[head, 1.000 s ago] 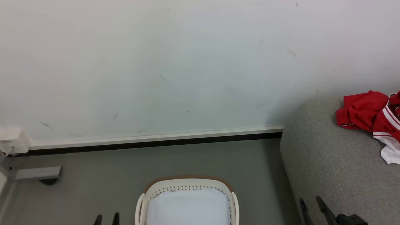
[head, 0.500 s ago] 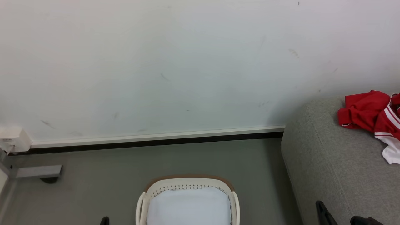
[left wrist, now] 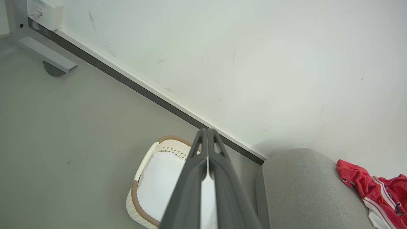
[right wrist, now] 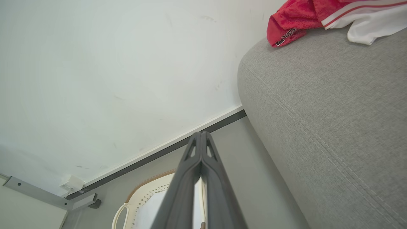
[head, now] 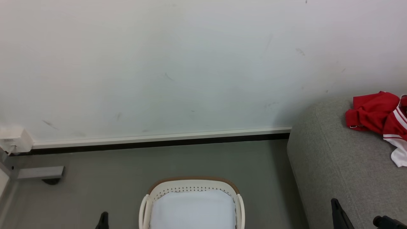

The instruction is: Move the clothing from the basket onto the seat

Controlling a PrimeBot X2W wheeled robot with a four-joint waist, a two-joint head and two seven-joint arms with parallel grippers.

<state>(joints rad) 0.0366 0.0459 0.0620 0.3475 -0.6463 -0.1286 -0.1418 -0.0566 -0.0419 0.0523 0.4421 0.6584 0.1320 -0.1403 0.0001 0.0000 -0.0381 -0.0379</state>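
Note:
The red and white clothing point(head: 376, 116) lies crumpled on top of the grey seat point(head: 343, 165) at the right, by the wall. The cream basket point(head: 190, 186) with its brown rim stands on the floor at bottom centre, holding only a pale liner cloth point(head: 192, 210). My left gripper point(head: 103, 219) pokes up just left of the basket. In the left wrist view my left gripper point(left wrist: 206, 132) is shut on nothing, over the basket point(left wrist: 143, 165). My right gripper point(head: 335, 206) sits low by the seat's front; my right gripper point(right wrist: 201, 135) is shut and empty, with the clothing point(right wrist: 302, 19) far above it.
A white wall with a dark skirting strip point(head: 159, 143) runs behind the basket. A white socket box point(head: 14, 140) and a grey metal foot point(head: 39, 173) sit at the left. Grey floor point(head: 127, 178) surrounds the basket.
In the head view my right gripper has slid toward the right and its fingers show less. The left gripper dropped low, then rose a little. The camera drifted slightly.

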